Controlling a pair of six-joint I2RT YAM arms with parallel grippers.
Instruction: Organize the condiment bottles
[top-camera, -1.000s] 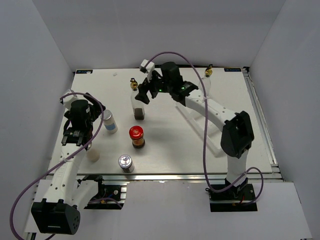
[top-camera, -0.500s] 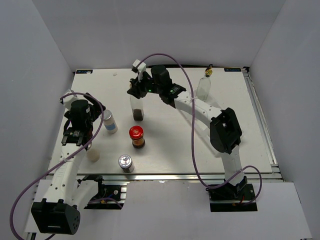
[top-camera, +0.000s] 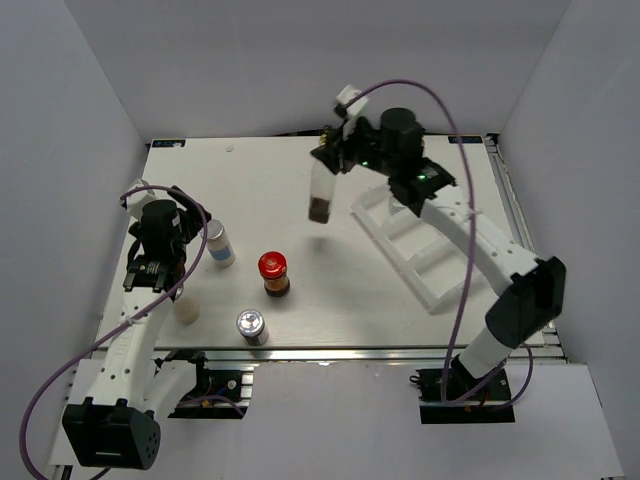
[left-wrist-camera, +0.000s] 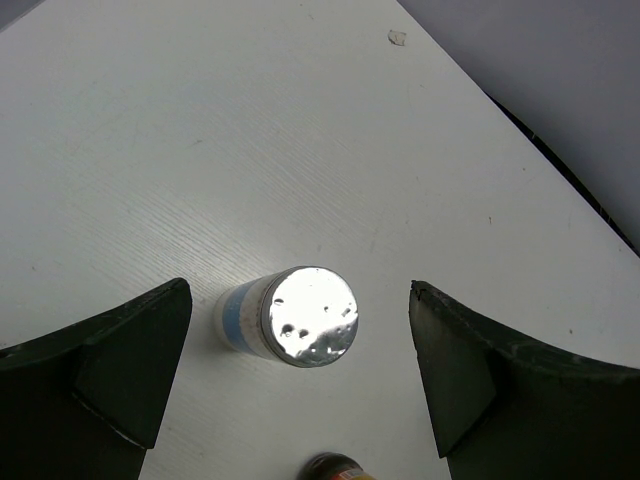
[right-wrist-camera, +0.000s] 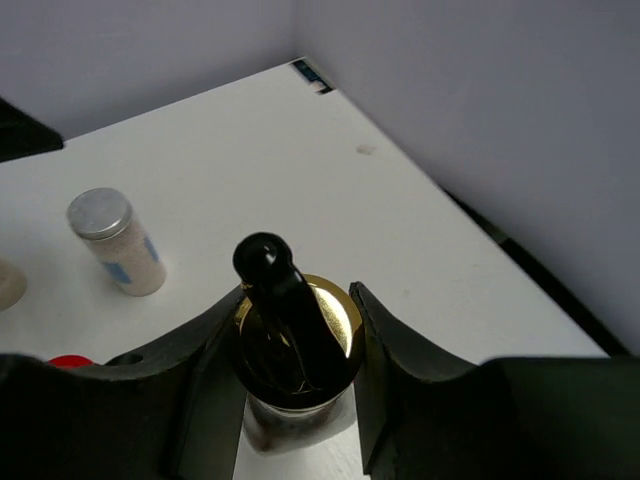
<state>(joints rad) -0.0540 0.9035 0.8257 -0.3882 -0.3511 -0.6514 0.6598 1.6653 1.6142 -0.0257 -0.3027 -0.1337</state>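
My right gripper (top-camera: 335, 160) is shut on the gold collar of a clear glass bottle (top-camera: 320, 195) with dark liquid at its bottom, which hangs above the table left of the tray. In the right wrist view both fingers press that bottle's gold pourer (right-wrist-camera: 300, 325) on either side, with the right gripper (right-wrist-camera: 297, 312) around it. My left gripper (top-camera: 185, 245) stands open beside a silver-lidded shaker (top-camera: 218, 243) with a blue label. Seen from the left wrist, that shaker (left-wrist-camera: 300, 316) stands upright between the wide-spread fingers of the left gripper (left-wrist-camera: 298, 290), untouched. A red-lidded dark jar (top-camera: 273, 273), a second silver-lidded shaker (top-camera: 251, 327) and a cream bottle (top-camera: 185, 310) stand near the front left.
A white three-compartment tray (top-camera: 425, 262) lies on the right half of the table, under the right arm. White walls close the table at the back and both sides. The dark jar's base (left-wrist-camera: 335, 468) shows at the bottom edge of the left wrist view.
My right gripper has shut on the glass bottle, lifted it off the table and carried it right, toward the tray. The left arm has not moved.
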